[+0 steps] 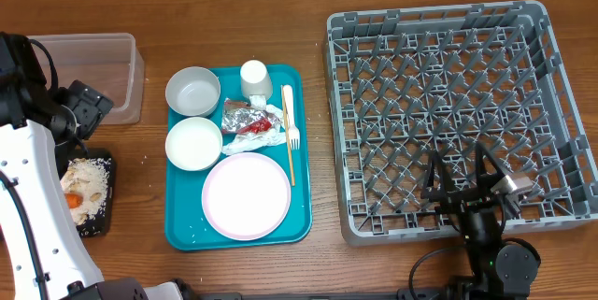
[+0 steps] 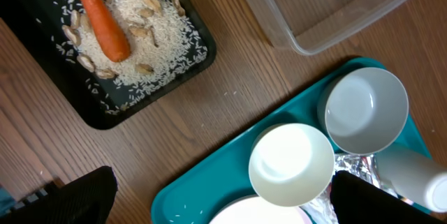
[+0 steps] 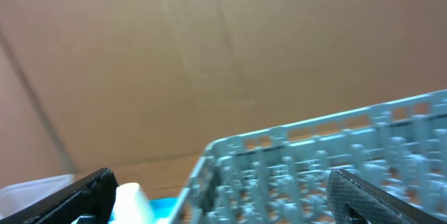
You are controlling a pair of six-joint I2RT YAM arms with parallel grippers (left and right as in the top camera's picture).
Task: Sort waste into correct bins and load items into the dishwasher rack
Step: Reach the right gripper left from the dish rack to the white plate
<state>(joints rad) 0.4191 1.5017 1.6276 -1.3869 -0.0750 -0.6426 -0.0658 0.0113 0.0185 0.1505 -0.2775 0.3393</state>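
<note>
Wood table [image 1: 243, 20] | teal tray [image 1: 183, 218], grey rack [image 1: 439, 85] (cardboard wall [image 3: 209, 56] behind)

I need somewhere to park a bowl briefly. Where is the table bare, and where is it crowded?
Bare wood lies between the teal tray and the dishwasher rack, and between the clear tub and that tray. The teal tray is crowded with crockery; the black tray holds food waste.

plate [image 1: 246, 195] on serving tray [image 1: 180, 230], ctr | rack [image 1: 448, 104] R | tub [image 1: 105, 68] L | carrot [image 2: 101, 16] in flat tray [image 1: 96, 221]
</note>
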